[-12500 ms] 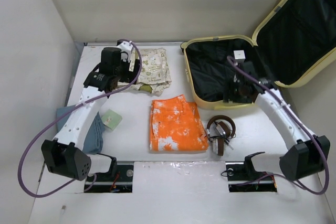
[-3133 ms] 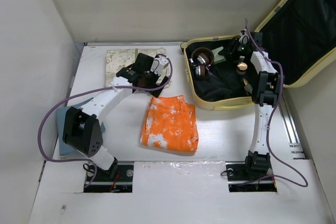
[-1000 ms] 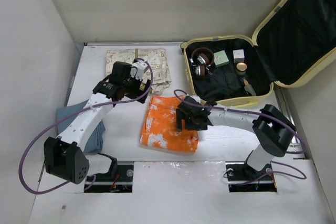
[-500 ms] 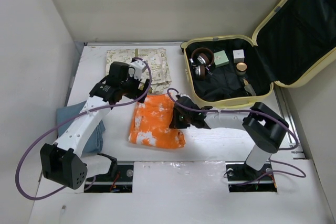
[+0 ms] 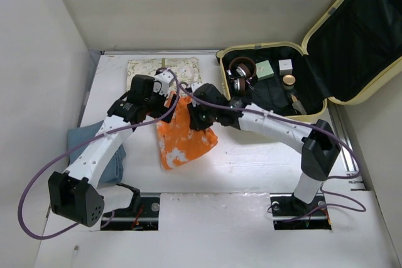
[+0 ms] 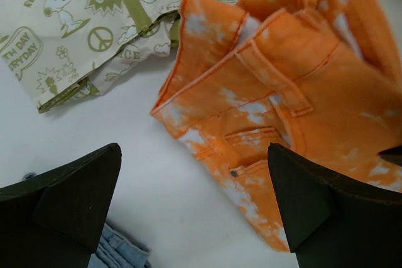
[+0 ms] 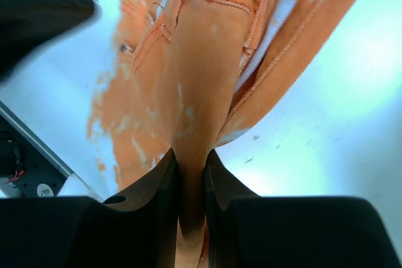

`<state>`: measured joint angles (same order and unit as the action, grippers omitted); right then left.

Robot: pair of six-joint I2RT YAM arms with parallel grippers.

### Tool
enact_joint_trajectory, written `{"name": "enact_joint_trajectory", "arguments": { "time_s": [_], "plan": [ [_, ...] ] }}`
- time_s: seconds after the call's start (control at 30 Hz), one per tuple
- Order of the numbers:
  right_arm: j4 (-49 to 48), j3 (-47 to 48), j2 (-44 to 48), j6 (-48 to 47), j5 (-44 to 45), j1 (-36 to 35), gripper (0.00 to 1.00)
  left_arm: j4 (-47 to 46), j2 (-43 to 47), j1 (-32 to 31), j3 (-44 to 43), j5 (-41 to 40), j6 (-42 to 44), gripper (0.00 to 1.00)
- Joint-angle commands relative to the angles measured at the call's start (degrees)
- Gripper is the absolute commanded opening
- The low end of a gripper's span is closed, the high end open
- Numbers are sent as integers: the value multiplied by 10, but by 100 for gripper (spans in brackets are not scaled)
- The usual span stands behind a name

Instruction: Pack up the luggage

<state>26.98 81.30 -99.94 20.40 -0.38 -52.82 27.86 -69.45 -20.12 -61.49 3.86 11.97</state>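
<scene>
While the left gripper (image 6: pixel 195 208) hovers with its jaws wide apart and holding nothing, above the surface (image 6: pixel 157 174) between the patterned cloth (image 6: pixel 94 23) and the orange shorts (image 6: pixel 301 92), the right gripper (image 7: pixel 191 180) is pinched tight on a fold of the shorts, which hang limp from it. Far right, the luggage (image 5: pixel 361 29) lies open at the rear corner, lid up, with headphones (image 5: pixel 240 73) and small boxes (image 5: pixel 264 69) inside. Its shell looks stiff, smooth and probably slippery, so the lid's rim seems the best hold. The soft shorts will drape and need carrying high over the near wall
</scene>
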Motion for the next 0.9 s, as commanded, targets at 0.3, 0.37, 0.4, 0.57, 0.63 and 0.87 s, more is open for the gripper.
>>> {"name": "enact_joint_trajectory", "arguments": {
  "time_s": [0.3,0.37,0.4,0.57,0.63,0.87],
  "plan": [
    [177,280,-10,-255,-40,256,0,-12,11,3,-10,-81,15,100],
    [184,288,-10,-277,-73,325,0,-12,5,3,-10,-89,15,100],
    [184,288,-5,-283,-87,346,0,-12,-2,3,-10,-89,15,100],
    [133,216,0,-295,-166,480,0,-12,-21,3,-10,-107,15,100],
    [107,176,0,-295,-206,519,0,-12,-29,3,-15,-112,20,100],
    [82,165,-101,-327,-248,634,0,-2,-70,3,-33,-124,20,100]
  ]
}}
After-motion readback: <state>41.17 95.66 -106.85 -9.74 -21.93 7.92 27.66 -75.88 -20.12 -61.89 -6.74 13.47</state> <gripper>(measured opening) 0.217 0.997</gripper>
